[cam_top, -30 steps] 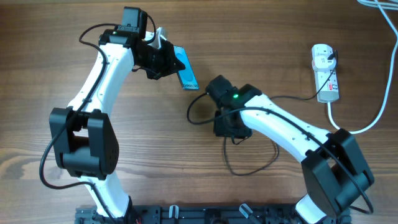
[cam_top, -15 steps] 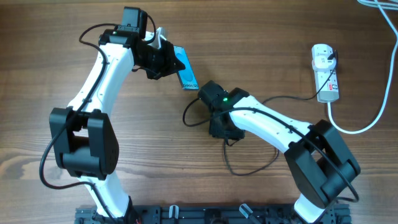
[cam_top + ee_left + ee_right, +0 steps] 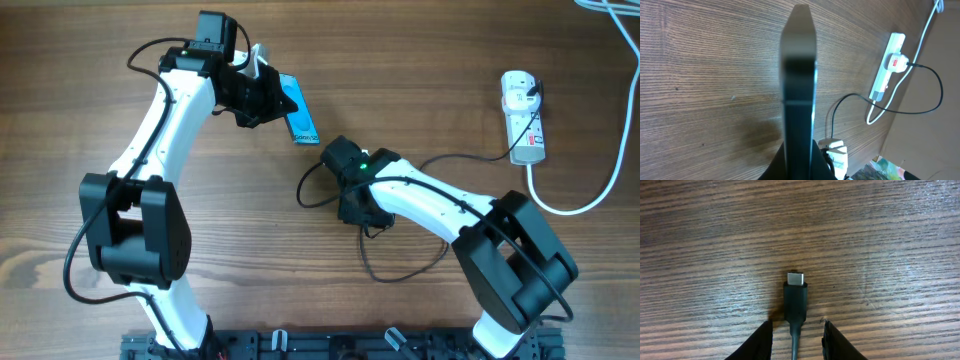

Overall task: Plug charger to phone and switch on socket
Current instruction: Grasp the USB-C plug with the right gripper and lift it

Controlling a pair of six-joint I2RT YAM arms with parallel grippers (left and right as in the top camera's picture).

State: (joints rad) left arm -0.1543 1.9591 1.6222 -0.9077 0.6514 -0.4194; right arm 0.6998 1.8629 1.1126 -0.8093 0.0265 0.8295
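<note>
My left gripper point(image 3: 268, 100) is shut on the phone point(image 3: 299, 111), which shows its cyan screen overhead. In the left wrist view the phone point(image 3: 799, 75) stands edge-on, clamped at its lower end by the gripper point(image 3: 799, 167). My right gripper point(image 3: 360, 208) sits low over the table below and right of the phone. In the right wrist view it point(image 3: 796, 335) is open, its fingers point(image 3: 761, 341) on either side of the charger's connector tip point(image 3: 796, 297), which lies flat on the wood, apart from both. The charger cable point(image 3: 400, 276) loops under the right arm. The socket point(image 3: 523, 118) lies far right.
The socket's white lead point(image 3: 590, 200) curves off along the right edge of the table. The socket point(image 3: 887, 65) also shows in the left wrist view, with a black cable point(image 3: 927, 102) arcing beside it. The table point(image 3: 250, 250) is bare wood.
My right arm has lowered a little, toward the table, and the cable loop beside it has barely moved. My left arm and the phone have stayed still.
</note>
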